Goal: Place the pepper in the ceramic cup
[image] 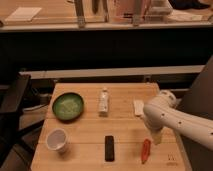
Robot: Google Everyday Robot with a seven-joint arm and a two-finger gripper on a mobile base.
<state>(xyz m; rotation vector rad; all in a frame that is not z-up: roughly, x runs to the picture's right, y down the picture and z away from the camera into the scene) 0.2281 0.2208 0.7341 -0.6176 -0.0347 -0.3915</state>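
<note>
The pepper (pixel 145 150), slender and red-orange, lies on the wooden table (pixel 90 132) near its front right corner. The ceramic cup (pixel 57 140), small and white, stands upright at the front left. My gripper (pixel 156 138) hangs from the white arm on the right, just above and slightly right of the pepper, with its tip close to the pepper's upper end. A black bar (pixel 109 148) lies between the cup and the pepper.
A green bowl (pixel 68 106) sits at the back left. A white bottle (pixel 103 101) lies at the back middle and a small white block (pixel 138 107) at the back right, partly behind my arm. A dark chair (pixel 12 105) stands left of the table.
</note>
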